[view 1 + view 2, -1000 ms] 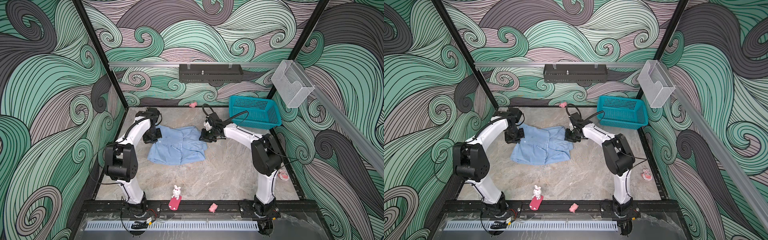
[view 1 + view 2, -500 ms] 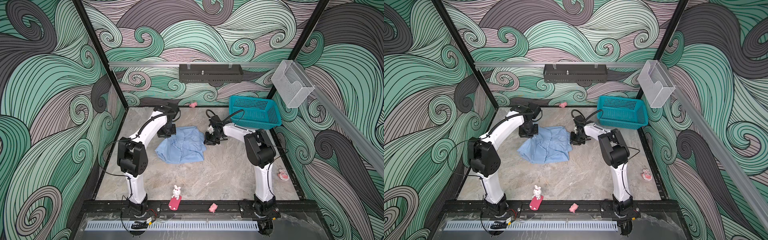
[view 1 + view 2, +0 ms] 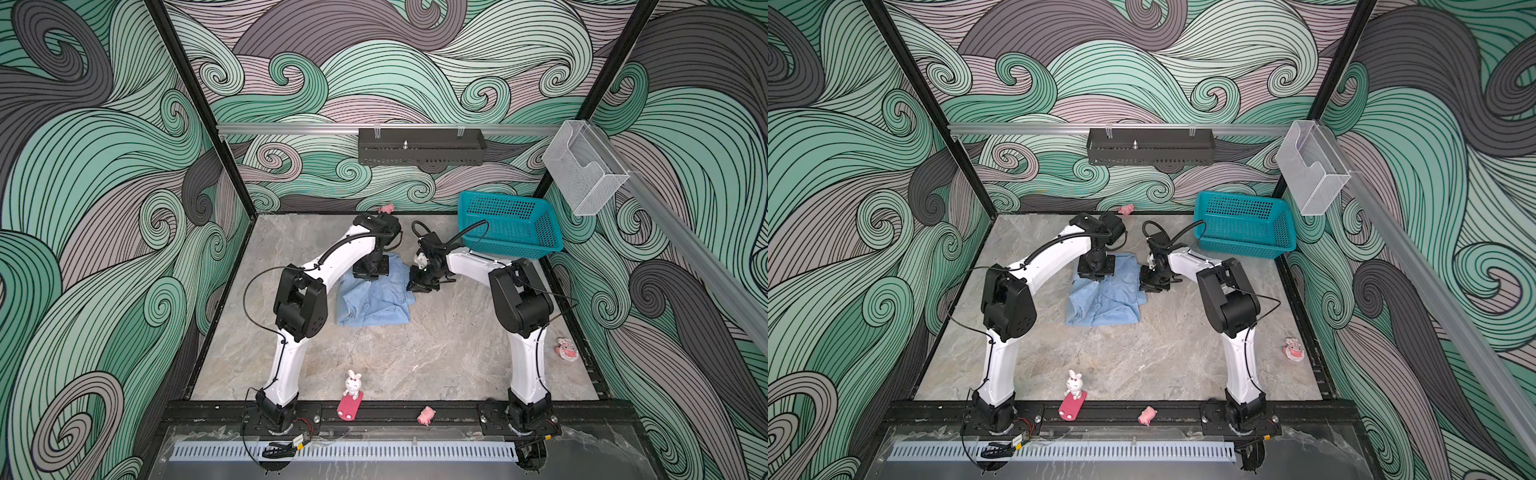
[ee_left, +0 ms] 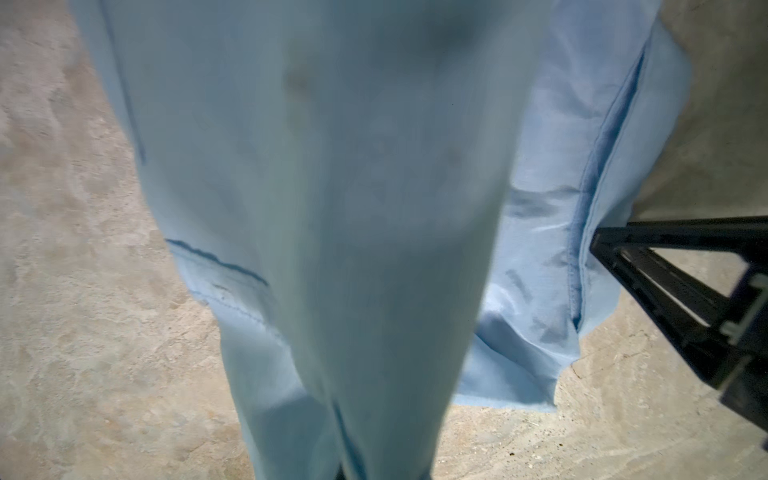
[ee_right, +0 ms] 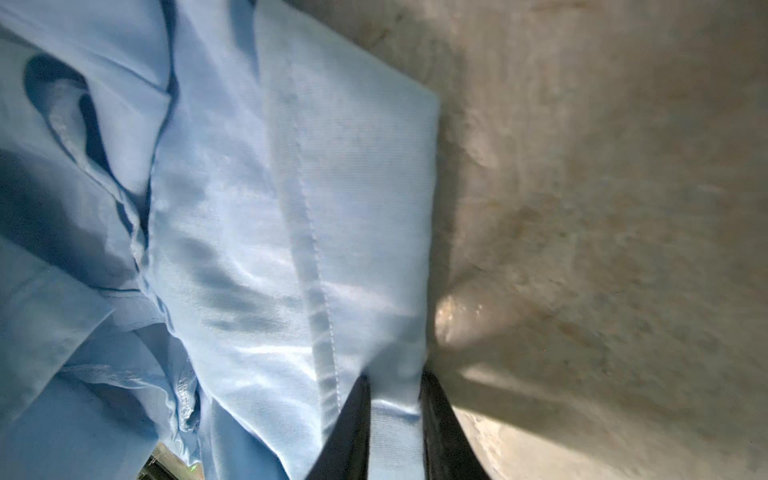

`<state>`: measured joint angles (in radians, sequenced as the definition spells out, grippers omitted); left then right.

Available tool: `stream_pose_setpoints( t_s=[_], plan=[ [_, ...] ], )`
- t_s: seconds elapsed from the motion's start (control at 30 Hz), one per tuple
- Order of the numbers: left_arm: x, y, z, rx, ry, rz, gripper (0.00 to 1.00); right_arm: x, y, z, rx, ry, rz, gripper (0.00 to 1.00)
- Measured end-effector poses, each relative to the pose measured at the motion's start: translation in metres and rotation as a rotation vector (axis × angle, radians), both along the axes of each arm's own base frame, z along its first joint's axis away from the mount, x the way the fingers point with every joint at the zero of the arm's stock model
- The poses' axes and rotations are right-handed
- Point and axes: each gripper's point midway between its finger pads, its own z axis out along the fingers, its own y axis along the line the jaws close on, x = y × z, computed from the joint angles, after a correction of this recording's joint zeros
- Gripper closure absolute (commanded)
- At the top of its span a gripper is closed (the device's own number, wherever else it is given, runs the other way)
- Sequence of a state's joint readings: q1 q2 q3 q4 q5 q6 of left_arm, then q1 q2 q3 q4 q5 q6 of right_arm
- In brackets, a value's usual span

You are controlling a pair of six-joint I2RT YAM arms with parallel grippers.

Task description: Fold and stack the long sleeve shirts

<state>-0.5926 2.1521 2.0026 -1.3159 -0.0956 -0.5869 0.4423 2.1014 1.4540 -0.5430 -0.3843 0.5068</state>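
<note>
A light blue long sleeve shirt [image 3: 374, 303] [image 3: 1104, 301] lies bunched in the middle of the table in both top views. My left gripper [image 3: 370, 275] [image 3: 1096, 272] hangs over its far part, shut on a fold of cloth. In the left wrist view that lifted shirt [image 4: 332, 208] drapes over the jaws and hides them. My right gripper [image 3: 420, 286] [image 3: 1149, 286] is at the shirt's right edge. In the right wrist view the right gripper [image 5: 392, 386] is partly open at the shirt's hemmed edge [image 5: 316, 270], with cloth between the dark fingers [image 5: 353, 428].
A teal basket [image 3: 509, 226] stands at the back right, close behind the right arm. Small toys sit around the table: a bunny on a pink base [image 3: 352, 386], a pink pig [image 3: 427, 414], a pink figure [image 3: 387, 208] at the back wall and another toy [image 3: 566, 348] at the right edge.
My left gripper has carried the shirt's left side rightward toward the right gripper, so the shirt is narrower and doubled over. The right gripper has stayed almost in place.
</note>
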Motion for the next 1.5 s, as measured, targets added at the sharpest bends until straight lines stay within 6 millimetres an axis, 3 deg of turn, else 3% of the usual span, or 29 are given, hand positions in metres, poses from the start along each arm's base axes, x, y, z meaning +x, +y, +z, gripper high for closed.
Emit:
stream_pose_setpoints(
  t_s=[0.2, 0.47, 0.8, 1.13, 1.27, 1.5],
  plan=[
    [0.002, -0.021, -0.022, -0.051, 0.033, -0.010, 1.00, 0.004, -0.009, -0.001, 0.043, 0.015, -0.045, 0.76],
    [0.003, -0.047, -0.029, -0.119, 0.040, -0.038, 1.00, 0.006, -0.007, -0.001, 0.098, 0.022, -0.059, 0.78],
    [0.019, -0.082, 0.001, -0.197, -0.045, -0.094, 1.00, 0.007, -0.006, 0.000, 0.105, 0.018, -0.060, 0.78],
    [0.022, -0.085, 0.012, -0.203, -0.050, -0.122, 1.00, 0.007, -0.007, -0.001, 0.106, 0.016, -0.062, 0.78],
    [0.022, -0.090, 0.001, -0.202, -0.020, -0.136, 1.00, 0.006, -0.008, 0.000, 0.106, 0.014, -0.065, 0.77],
    [0.025, -0.098, -0.042, -0.180, 0.062, -0.137, 1.00, 0.006, -0.011, 0.000, 0.104, 0.018, -0.070, 0.77]
  ],
)
